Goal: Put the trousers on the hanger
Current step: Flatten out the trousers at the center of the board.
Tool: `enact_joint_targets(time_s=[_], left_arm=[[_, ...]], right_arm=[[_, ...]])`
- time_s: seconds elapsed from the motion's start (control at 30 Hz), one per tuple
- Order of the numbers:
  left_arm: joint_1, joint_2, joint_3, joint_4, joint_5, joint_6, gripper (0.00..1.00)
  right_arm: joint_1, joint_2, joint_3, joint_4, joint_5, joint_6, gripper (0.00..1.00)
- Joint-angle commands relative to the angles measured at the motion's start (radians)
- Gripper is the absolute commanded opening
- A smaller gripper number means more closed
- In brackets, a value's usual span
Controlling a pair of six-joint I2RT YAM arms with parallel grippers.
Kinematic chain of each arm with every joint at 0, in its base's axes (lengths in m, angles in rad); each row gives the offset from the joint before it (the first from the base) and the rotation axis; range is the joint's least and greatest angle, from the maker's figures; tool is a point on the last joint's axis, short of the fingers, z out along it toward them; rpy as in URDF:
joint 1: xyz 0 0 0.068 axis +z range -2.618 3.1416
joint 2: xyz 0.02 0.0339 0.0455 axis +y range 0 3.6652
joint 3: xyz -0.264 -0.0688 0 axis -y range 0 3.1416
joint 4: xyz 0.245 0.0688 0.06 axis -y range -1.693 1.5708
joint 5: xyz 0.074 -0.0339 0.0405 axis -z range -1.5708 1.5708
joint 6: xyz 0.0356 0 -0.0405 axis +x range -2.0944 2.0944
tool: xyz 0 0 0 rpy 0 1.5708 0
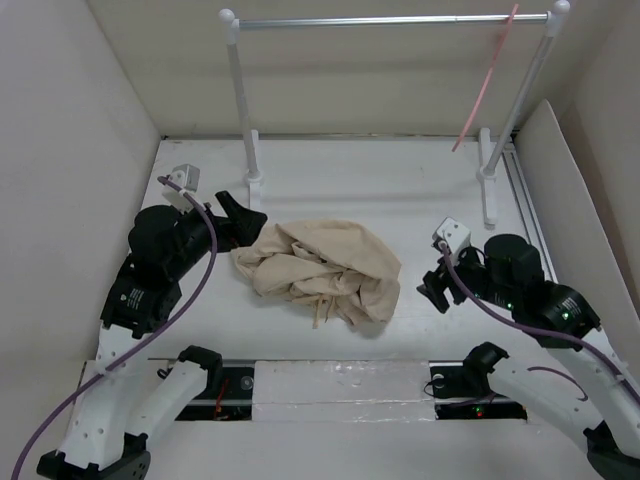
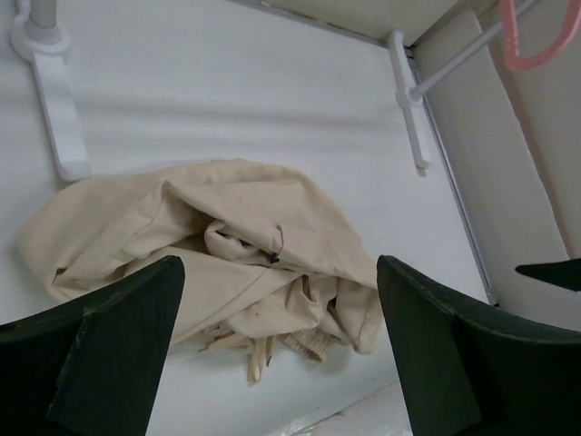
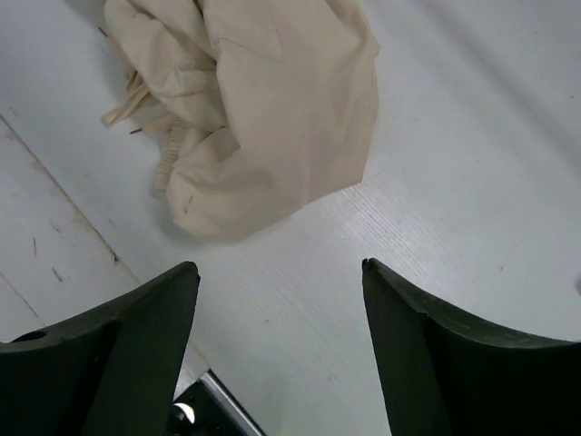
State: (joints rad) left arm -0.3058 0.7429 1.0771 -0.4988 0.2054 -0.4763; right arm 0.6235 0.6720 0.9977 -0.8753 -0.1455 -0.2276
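Plainly soft, limp trousers (image 1: 320,270), heaped on the table (image 1: 400,190) between the 2 arms, well apart from the hanger (image 1: 487,80) hooked on the rail (image 1: 390,20) far right. Probably light, floppy, apt to sag once lifted. Best to pinch a fold near the drawstrings (image 1: 320,315). Spread wide and empty at the left gripper (image 2: 277,272), high above the table; likewise at the right gripper (image 3: 280,268).

The hanger (image 2: 531,66) is cut off above; trousers (image 2: 227,245) legs probably folded under.
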Motion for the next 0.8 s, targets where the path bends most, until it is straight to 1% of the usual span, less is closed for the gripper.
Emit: enact_joint_targets(time_s=[0.0, 0.03, 0.07, 0.13, 0.17, 0.2, 0.23, 0.27, 0.3, 0.33, 0.37, 0.4, 0.43, 0.47, 0.5, 0.53, 0.57, 0.6, 0.63, 0.67, 0.77], left_arm=[[0.002, 0.030, 0.046, 0.034, -0.001, -0.004, 0.84], [0.002, 0.026, 0.041, 0.025, -0.014, -0.013, 0.85], [0.002, 0.024, 0.029, 0.016, -0.023, -0.015, 0.83], [0.002, 0.010, -0.005, -0.009, -0.072, -0.030, 0.75], [0.002, 0.009, -0.046, -0.017, -0.105, -0.044, 0.67], [0.002, 0.013, -0.063, -0.052, -0.188, -0.060, 0.62], [0.002, 0.025, -0.080, -0.072, -0.240, -0.082, 0.56], [0.002, 0.035, -0.107, -0.082, -0.274, -0.111, 0.45], [0.011, 0.059, -0.121, -0.090, -0.325, -0.125, 0.37], [0.011, 0.075, -0.137, -0.086, -0.343, -0.143, 0.30], [0.028, 0.090, -0.164, -0.078, -0.356, -0.157, 0.26], [0.045, 0.122, -0.175, -0.054, -0.351, -0.180, 0.27], [0.078, 0.136, -0.190, -0.032, -0.334, -0.188, 0.32], [0.088, 0.150, -0.215, -0.008, -0.318, -0.194, 0.58], [0.088, 0.176, -0.230, 0.044, -0.286, -0.209, 0.74], [0.088, 0.191, -0.241, 0.066, -0.276, -0.219, 0.84], [0.088, 0.205, -0.259, 0.103, -0.267, -0.225, 0.92], [0.088, 0.238, -0.270, 0.115, -0.256, -0.231, 0.95], [0.088, 0.257, -0.279, 0.134, -0.256, -0.242, 0.95], [0.088, 0.274, -0.298, 0.152, -0.251, -0.243, 0.95], [0.088, 0.355, -0.322, 0.241, -0.251, -0.248, 0.95]], right_arm=[[0.007, -0.025, 0.047, -0.082, 0.029, 0.037, 0.76], [0.007, -0.041, 0.047, -0.094, 0.020, 0.040, 0.68], [0.007, -0.048, 0.045, -0.100, 0.015, 0.048, 0.41], [0.007, -0.063, 0.006, -0.100, 0.008, 0.069, 0.06], [0.007, -0.066, -0.022, -0.096, 0.007, 0.085, 0.00], [0.007, -0.065, -0.040, -0.090, 0.004, 0.099, 0.00], [0.007, -0.063, -0.086, -0.068, -0.015, 0.118, 0.00], [0.007, -0.064, -0.109, -0.050, -0.025, 0.128, 0.00], [0.007, -0.069, -0.134, -0.028, -0.029, 0.142, 0.05], [0.007, -0.074, -0.157, 0.010, -0.022, 0.175, 0.36], [0.007, -0.084, -0.198, 0.031, -0.025, 0.185, 0.55], [0.007, -0.087, -0.220, 0.050, -0.031, 0.191, 0.67], [0.007, -0.091, -0.240, 0.093, -0.048, 0.206, 0.79], [0.007, -0.091, -0.281, 0.120, -0.064, 0.214, 0.83], [0.007, -0.088, -0.306, 0.151, -0.087, 0.220, 0.86], [0.007, -0.081, -0.332, 0.223, -0.147, 0.256, 0.89], [0.018, -0.068, -0.382, 0.264, -0.182, 0.263, 0.90], [0.027, -0.036, -0.402, 0.298, -0.212, 0.270, 0.91], [0.027, -0.019, -0.418, 0.350, -0.233, 0.283, 0.92], [0.042, -0.003, -0.432, 0.381, -0.233, 0.287, 0.93], [0.054, 0.037, -0.473, 0.499, -0.220, 0.293, 0.93]])
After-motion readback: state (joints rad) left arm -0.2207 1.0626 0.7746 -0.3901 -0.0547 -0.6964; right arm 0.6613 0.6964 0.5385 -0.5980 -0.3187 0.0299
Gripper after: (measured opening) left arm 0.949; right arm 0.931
